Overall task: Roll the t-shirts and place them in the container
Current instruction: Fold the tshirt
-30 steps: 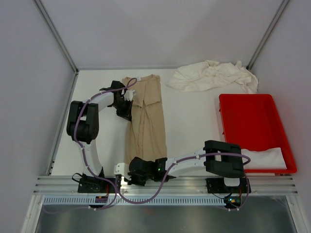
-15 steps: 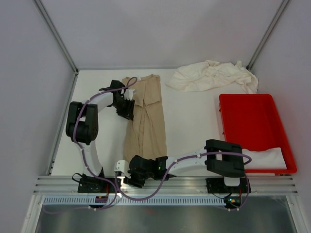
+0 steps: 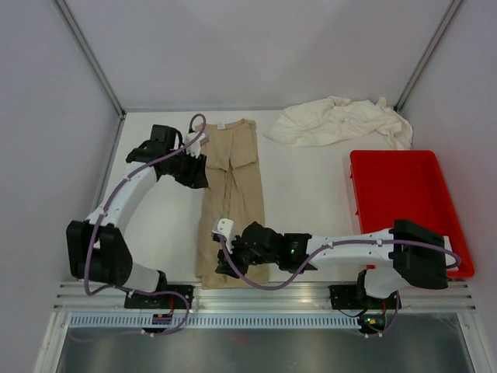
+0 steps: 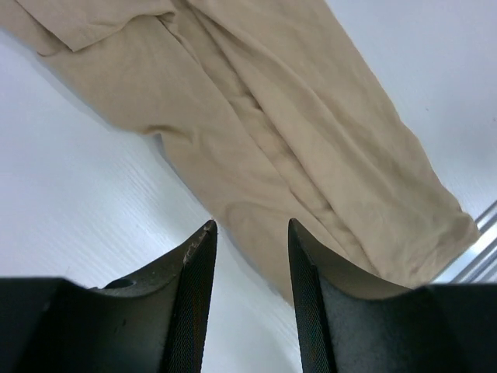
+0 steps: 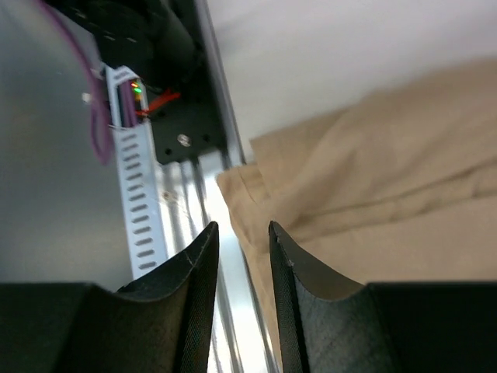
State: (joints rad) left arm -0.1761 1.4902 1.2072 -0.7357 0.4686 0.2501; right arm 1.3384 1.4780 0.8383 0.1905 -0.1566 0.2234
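My left gripper [image 4: 252, 227], jaws part-open and empty, above the folded tan shirt [image 3: 233, 198]; my right gripper [image 5: 242, 227], likewise narrow and empty, over its near end.

- The red tray [image 3: 400, 198]: hard plastic, smooth, with a slight gloss.
- The tan t-shirt [image 3: 233, 194], well left of the tray: soft matt cloth, creased in long folds.
- The cream-white t-shirts [image 3: 338, 122], just behind the tray: matt cloth, crumpled.
- The table [image 3: 311, 202] under the tray: white, smooth, matt, faintly grained.
- The rail [image 3: 303, 299], nearer than the tray: bare metal with a dull sheen.
- The left gripper [image 4: 251, 225]: fingers [image 4: 194, 303] of black matt plastic, their inner faces finely ribbed.
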